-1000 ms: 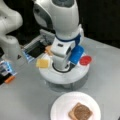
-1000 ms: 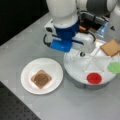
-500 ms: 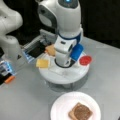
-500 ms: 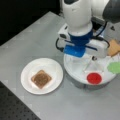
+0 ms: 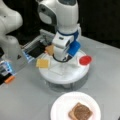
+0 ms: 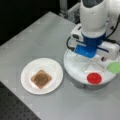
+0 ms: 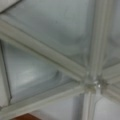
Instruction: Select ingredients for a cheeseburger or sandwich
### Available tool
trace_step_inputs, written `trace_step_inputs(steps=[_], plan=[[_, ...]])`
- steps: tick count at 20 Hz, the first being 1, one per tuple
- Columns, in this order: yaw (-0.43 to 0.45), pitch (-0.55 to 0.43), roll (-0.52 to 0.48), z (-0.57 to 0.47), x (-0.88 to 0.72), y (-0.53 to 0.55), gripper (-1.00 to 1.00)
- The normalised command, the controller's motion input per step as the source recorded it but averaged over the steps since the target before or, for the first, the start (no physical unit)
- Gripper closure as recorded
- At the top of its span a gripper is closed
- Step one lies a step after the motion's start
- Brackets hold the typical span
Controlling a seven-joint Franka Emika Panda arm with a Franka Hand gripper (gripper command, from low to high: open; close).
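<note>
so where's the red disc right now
The red disc sits on the rim of the round divided tray: at its right edge in one front view, at its bottom edge in another, below the green leaf piece.

Grey table [image 6: 37, 37], white plate [image 6: 30, 67] near white divided round tray [image 5: 62, 75], orange piece [image 5: 9, 79] at a front view's left

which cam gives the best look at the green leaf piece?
A front view: the green leaf piece lies partly in sight at the round tray's right edge, beside the red disc. In a front view from the opposite side the arm hides it. The wrist view shows mostly tray dividers.
</note>
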Motion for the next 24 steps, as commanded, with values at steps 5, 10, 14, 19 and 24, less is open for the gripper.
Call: trace_step_inputs(steps=[5, 10, 14, 19, 24], plan=[[-0.004, -0.317, -0.024, -0.17, -0.41, -0.18, -1.0], [0.05, -0.245, 0.015, -0.19, -0.1, -0.19, -1.0], [0.067, -0.164, -0.058, -0.17, 0.02, -0.13, -1.0], [0.069, -0.114, -0.052, -0.13, 0.11, -0.05, -1.0], [0.063, -0.084, -0.007, -0.09, 0.15, 0.01, -1.0]])
